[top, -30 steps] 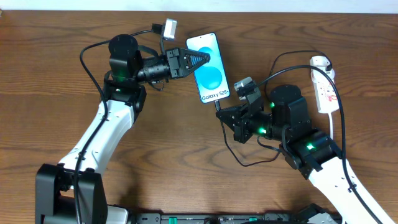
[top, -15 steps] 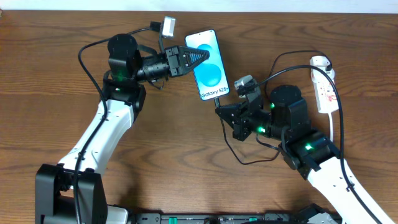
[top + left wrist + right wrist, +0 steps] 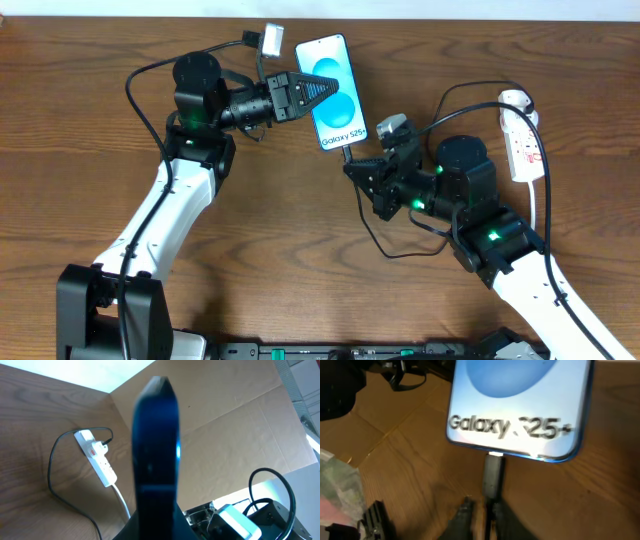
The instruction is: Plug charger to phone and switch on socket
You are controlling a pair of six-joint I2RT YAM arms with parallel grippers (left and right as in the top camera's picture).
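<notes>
overhead, the phone (image 3: 335,90) appears near the far edge of the brown wooden table (image 3: 80,100), around the middle, screen up and showing light-blue round shapes and the words "galaxy s25+". the left arm reaches in from the left, and the left fingers (image 3: 315,90) are clamped together on the phone's left long side. in the left wrist view the phone is a dark, blurred edge standing straight up the middle. the small black plug of the charger (image 3: 492,475) sits in the port on the phone's bottom edge, and its thin black cable runs down and loops across the table towards the right arm. the right fingers (image 3: 463,514) are a little apart, one on each side of the cable just below the plug. whether they touch it cannot be told. the socket (image 3: 522,145), a narrow white strip with red switch marks, lies well apart at the far right, its white cord (image 3: 545,215) trailing towards the near edge.
</notes>
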